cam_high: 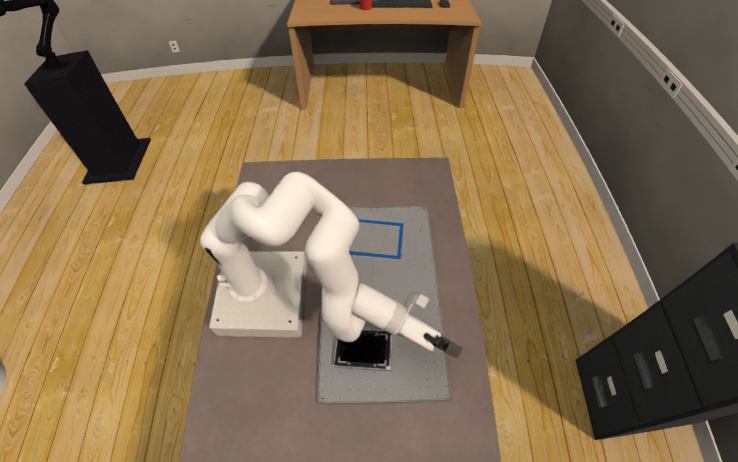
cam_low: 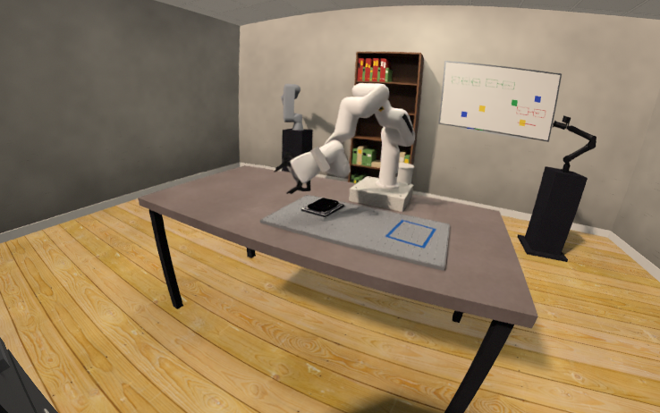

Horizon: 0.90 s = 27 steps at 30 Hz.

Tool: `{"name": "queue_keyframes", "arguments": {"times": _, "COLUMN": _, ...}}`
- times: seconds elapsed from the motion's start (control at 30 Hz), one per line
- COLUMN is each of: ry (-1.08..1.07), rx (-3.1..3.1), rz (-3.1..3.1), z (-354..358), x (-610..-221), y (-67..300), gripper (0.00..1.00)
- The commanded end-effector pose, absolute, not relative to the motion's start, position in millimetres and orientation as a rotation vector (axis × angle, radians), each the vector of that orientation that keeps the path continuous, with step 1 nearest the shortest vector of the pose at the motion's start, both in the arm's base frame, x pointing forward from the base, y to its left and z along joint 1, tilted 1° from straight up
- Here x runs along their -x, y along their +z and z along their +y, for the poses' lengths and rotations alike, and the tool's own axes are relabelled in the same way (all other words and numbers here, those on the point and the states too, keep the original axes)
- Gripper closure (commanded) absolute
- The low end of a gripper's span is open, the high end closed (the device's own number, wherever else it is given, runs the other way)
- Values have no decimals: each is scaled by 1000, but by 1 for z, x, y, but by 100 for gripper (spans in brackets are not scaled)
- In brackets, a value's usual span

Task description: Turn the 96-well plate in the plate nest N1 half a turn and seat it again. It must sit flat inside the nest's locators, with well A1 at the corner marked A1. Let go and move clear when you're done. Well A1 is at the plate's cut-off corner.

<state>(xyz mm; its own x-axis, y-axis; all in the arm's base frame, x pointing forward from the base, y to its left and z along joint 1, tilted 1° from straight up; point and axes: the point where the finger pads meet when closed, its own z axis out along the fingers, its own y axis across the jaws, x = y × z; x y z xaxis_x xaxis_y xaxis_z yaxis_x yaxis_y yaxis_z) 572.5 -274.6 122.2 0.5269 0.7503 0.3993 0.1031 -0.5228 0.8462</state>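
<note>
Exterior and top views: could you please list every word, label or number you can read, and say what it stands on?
None can be read.
Whiteboard: coloured boxes and squares, too small to read.
Books on the bookshelf: spines blurred.
Plate nest: no corner mark legible.
Filing cabinet: label plates show no text.

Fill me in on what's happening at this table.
A white xArm on a pedestal works over a grey perforated board on the table. A black 96-well plate sits in its nest on the board, untouched. The gripper hangs above and beside the plate, fingers wide open and holding nothing. A blue-outlined rectangle marks the board's other end. The half turn has not begun.
</note>
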Motion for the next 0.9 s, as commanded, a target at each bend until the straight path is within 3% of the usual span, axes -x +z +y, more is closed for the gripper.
{"name": "queue_keyframes", "arguments": {"times": 0.0, "ry": 1015, "rx": -1954, "rz": 694, "z": -275, "x": -573, "y": 124, "gripper": 0}}
{"name": "queue_keyframes", "arguments": {"times": 0.53, "ry": 1015, "rx": -1954, "rz": 694, "z": -275, "x": -573, "y": 124, "gripper": 0}}
{"name": "queue_keyframes", "arguments": {"times": 0.87, "ry": 1025, "rx": -2218, "rz": 654, "z": -239, "x": -598, "y": 133, "gripper": 0}}
